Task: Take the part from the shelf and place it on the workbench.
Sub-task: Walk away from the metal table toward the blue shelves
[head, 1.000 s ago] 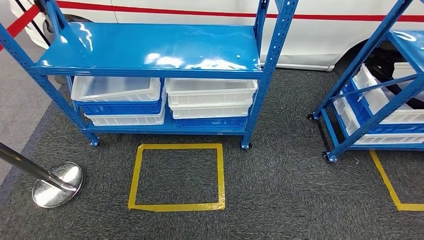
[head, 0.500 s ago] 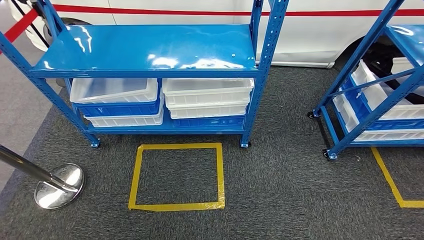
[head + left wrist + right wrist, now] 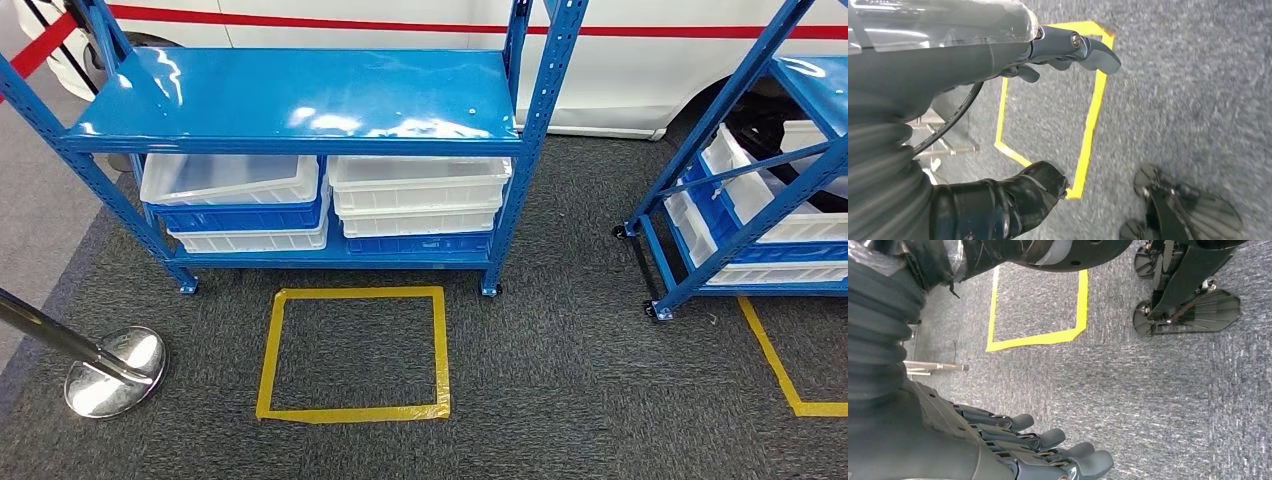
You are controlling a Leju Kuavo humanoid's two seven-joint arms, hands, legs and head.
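Note:
A blue metal shelf (image 3: 300,95) stands ahead of me in the head view, its top board bare and glossy. On its lower level sit stacked white bins (image 3: 420,185) and a white bin over a blue bin (image 3: 240,215); the top left one looks empty. My left hand (image 3: 998,55) hangs over the carpet, thumb and fingers apart, holding nothing. My right hand (image 3: 1013,450) also hangs over the carpet, its fingers loosely extended and empty.
A yellow tape square (image 3: 268,350) marks the carpet before the shelf. A second blue shelf (image 3: 745,225) with white bins stands at the right. A chrome stanchion base (image 3: 112,372) sits at the left. A white vehicle (image 3: 620,70) is behind the shelves.
The head view has swayed slightly sideways and back. The shelves, bins and floor marks keep their places relative to each other.

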